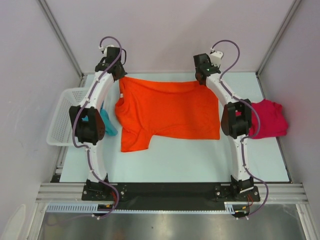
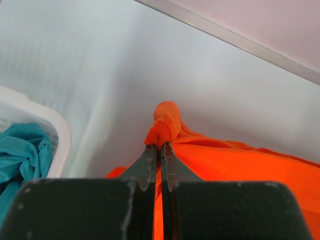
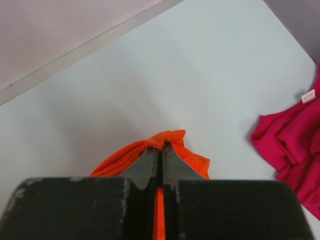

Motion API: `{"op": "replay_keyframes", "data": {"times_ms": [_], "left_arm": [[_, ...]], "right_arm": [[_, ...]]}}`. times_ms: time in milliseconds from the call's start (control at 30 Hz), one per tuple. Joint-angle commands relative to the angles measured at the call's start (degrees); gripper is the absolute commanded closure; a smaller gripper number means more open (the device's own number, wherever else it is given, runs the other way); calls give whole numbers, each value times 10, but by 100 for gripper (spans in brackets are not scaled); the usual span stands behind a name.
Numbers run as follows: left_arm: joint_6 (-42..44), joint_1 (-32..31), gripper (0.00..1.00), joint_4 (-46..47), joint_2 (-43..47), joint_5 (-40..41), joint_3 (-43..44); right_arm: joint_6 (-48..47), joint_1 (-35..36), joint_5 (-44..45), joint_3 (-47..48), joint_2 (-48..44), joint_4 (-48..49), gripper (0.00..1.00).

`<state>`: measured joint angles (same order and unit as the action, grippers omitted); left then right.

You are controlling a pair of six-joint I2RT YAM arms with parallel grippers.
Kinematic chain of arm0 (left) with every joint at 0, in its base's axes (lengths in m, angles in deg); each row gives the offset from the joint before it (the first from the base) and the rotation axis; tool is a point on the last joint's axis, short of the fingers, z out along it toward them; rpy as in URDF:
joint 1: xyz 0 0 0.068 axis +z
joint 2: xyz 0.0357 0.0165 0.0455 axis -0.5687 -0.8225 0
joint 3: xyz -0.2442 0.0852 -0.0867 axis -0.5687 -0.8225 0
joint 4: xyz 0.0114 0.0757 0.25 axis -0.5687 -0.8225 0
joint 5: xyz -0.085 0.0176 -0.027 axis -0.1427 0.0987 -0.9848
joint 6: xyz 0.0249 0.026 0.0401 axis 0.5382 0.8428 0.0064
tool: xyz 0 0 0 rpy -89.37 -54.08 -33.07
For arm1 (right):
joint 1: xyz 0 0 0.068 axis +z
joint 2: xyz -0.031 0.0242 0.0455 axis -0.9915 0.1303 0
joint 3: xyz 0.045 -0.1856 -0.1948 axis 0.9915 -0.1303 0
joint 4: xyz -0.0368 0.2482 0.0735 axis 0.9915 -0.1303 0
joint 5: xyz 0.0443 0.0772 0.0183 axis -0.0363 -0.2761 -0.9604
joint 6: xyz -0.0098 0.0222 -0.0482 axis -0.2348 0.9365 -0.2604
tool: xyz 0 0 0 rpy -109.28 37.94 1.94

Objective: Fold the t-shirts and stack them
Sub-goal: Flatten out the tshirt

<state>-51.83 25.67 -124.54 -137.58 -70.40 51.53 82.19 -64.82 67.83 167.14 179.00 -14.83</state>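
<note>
The orange t-shirt is spread flat to the right of the white basket, its long axis running away from the basket toward the red t-shirt. Its far edge is pinched at both ends: the end nearer the basket by the clenched left gripper, the other by the clenched right gripper. All the cloth lies nearward of both grippers, and the far edge is about to be let go. The left arm and the right arm are stretched forward alike.
</note>
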Motion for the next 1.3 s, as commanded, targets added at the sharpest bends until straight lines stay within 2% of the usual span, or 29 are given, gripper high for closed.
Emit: {"op": "replay_keyframes", "data": {"times_ms": [0,33,67,100,133,167,200,233,433,567,667,800,833,933,1100,1267], "left_arm": [[6,10,96,-1,-29,-20,40],[6,10,84,-1,-33,-26,41],[7,10,41,-1,-41,-32,41],[7,10,23,-2,-45,-38,41],[6,10,11,-6,-47,-38,39],[4,10,1,-8,-49,-39,38],[5,10,1,-11,-48,-38,37],[5,10,0,-13,-48,-36,33],[7,10,0,-15,-24,-34,13],[2,9,1,-18,25,-47,-26],[-2,6,0,-15,86,-53,-95],[6,3,0,8,184,-58,-229],[10,1,0,11,223,-62,-251],[18,-1,1,17,301,-75,-349],[13,-2,0,29,400,-92,-492],[13,-2,0,39,488,-106,-565]], "right_arm": [[-22,-7,-11,63,31,-8,100],[-25,-11,-17,64,34,-6,100],[-24,-13,-26,64,40,-4,100],[-24,-16,-50,63,42,-3,90],[-23,-18,-63,61,44,-2,71],[-21,-22,-75,59,48,0,39],[-21,-22,-85,60,49,1,24],[-21,-22,-88,59,49,0,19],[-31,-20,-105,37,30,15,19],[-35,-11,-100,19,-1,3,19],[-31,5,-93,-51,-58,4,19],[8,34,-101,-197,-166,11,20],[22,51,-102,-259,-213,15,20],[44,98,-86,-356,-289,16,21],[104,153,-64,-438,-352,-42,22],[143,178,-56,-508,-386,-69,23]]}}
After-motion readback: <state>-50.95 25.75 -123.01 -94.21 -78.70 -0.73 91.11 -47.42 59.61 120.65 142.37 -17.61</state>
